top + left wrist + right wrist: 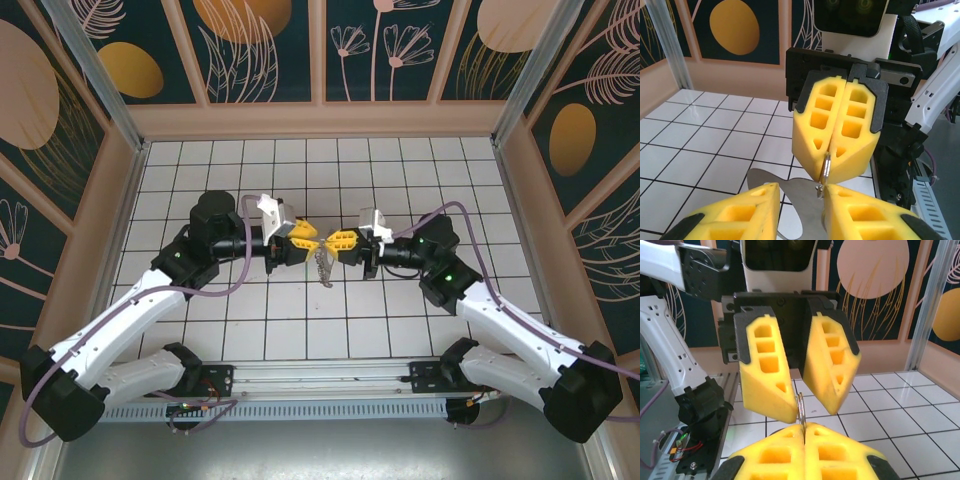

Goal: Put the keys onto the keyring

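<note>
Above the white tiled table (400, 330), I note the right gripper (340, 242) clamped shut on the keyring (802, 407), presenting it upright to the left gripper's (308, 243) parted jaws, apparently for threading.

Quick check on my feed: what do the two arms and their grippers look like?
The left arm and right arm have white shells with black joints. The left gripper and right gripper each have two yellow wedge fingers with rectangular cut-outs, on black mounts. A purple cable loops along each arm. Green lights glow on the right arm.

Keyring (322, 265) between left claw (312, 242) and right claw (330, 243), above table (300, 325).
</note>
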You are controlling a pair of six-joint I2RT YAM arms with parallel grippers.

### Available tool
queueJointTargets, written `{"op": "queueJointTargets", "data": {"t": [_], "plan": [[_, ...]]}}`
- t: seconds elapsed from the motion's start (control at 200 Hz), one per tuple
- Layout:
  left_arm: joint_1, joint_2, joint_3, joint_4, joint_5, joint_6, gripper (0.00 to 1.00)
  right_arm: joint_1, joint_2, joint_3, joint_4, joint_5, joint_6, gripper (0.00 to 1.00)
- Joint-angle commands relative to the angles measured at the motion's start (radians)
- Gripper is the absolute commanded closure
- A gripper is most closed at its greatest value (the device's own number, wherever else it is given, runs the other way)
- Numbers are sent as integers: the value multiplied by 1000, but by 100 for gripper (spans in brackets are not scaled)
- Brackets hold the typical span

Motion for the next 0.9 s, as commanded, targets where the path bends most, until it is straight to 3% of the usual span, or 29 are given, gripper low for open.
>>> {"op": "queueJointTargets", "data": {"t": [0.0, 0.586, 0.836, 0.896], "plan": [[-4, 7, 0, 72, 45, -28, 71, -5, -8, -27, 174, -26, 74, 100], [-3, 16, -33, 167, 73, -61, 100, -4, -2, -86, 262, -38, 131, 100], [-3, 17, -5, 93, 36, 3, 100, -4, -21, -67, 149, 35, 73, 100], [-3, 22, 14, 40, 10, 39, 100, -4, -32, -52, 84, 68, 40, 92]]}}
